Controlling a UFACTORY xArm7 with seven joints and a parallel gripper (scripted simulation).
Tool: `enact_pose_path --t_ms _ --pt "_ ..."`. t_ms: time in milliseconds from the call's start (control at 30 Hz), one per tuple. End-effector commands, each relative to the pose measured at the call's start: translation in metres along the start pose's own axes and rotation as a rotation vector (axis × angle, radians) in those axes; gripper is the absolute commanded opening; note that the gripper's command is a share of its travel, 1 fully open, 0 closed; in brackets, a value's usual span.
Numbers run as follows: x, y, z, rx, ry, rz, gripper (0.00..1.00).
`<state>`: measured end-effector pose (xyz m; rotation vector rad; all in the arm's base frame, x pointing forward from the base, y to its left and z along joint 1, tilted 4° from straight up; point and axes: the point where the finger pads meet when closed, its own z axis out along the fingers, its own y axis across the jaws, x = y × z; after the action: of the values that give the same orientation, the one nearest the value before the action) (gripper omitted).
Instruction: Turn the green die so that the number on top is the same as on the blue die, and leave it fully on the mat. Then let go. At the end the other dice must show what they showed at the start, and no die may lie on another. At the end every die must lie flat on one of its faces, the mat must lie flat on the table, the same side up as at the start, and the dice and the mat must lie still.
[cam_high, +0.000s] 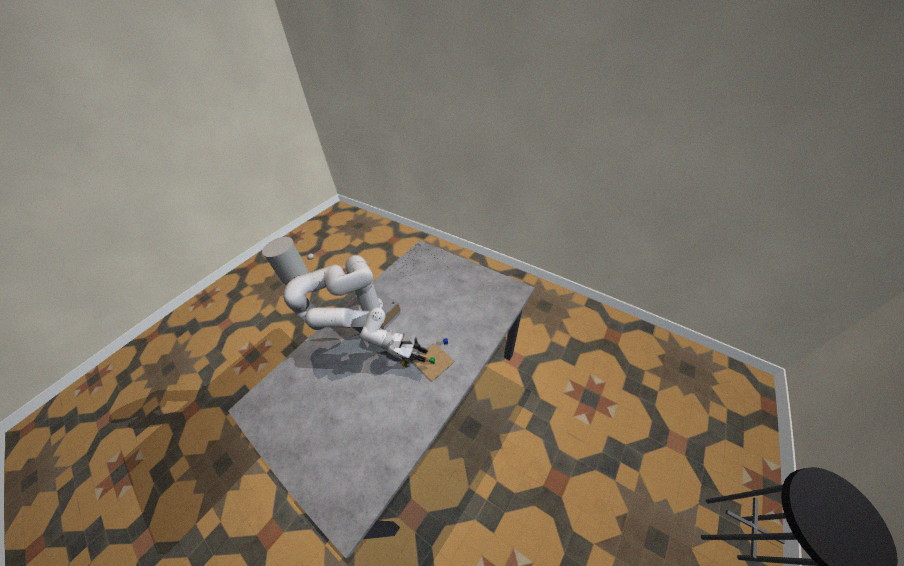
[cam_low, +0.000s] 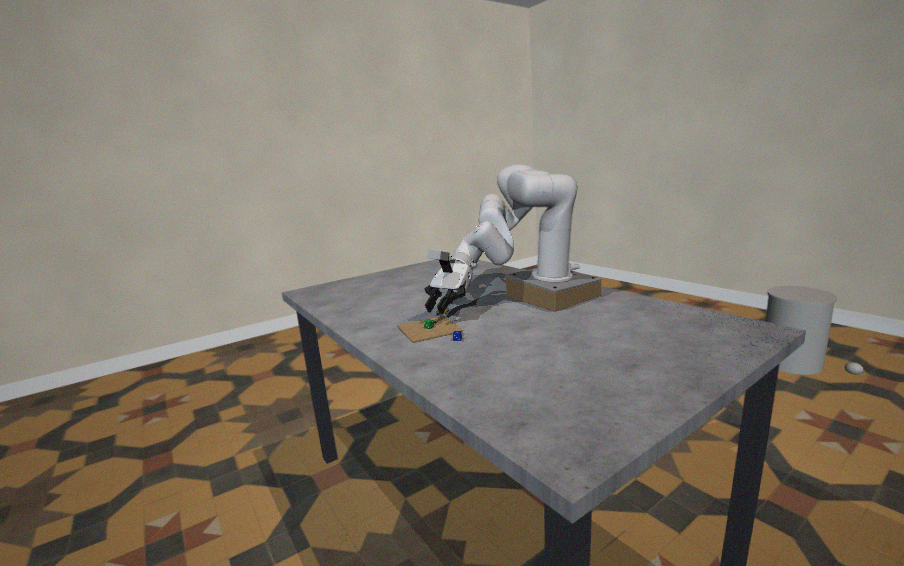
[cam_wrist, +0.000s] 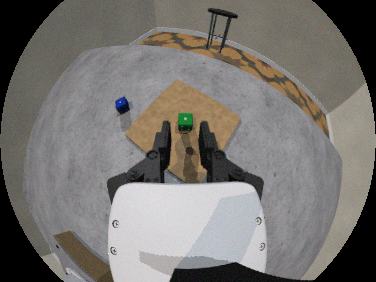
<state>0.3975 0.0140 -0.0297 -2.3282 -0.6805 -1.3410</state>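
Note:
The green die (cam_wrist: 186, 120) lies flat on the brown mat, near its middle. It also shows in the exterior view (cam_low: 428, 323) and in the top view (cam_high: 431, 360). My gripper (cam_wrist: 185, 130) (cam_low: 438, 309) is partly open with nothing between its fingers. It hangs tilted a little above and behind the green die, apart from it. The gap between the fingers is wider than the die. The blue die (cam_wrist: 122, 104) (cam_low: 457, 336) lies on the table top just off the mat's edge. The numbers on top of the dice are too small to read.
The arm's base stands on a brown block (cam_low: 552, 291) at the table's back. The mat (cam_low: 426, 328) lies near the table's edge. A grey cylinder (cam_low: 800, 328) and a black stool (cam_high: 833, 520) stand on the floor away from the table.

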Motion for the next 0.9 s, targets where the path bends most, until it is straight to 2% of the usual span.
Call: enact_pose_path --t_ms 0,367,700,867 --pt "0.010 0.000 -0.005 0.000 0.001 -0.002 0.36" --pt "0.048 0.000 -0.025 0.000 0.001 -0.002 0.36" --pt "0.051 0.000 -0.027 0.000 -0.002 -0.002 0.36" --pt "0.052 0.001 -0.025 0.002 -0.058 0.000 0.36"
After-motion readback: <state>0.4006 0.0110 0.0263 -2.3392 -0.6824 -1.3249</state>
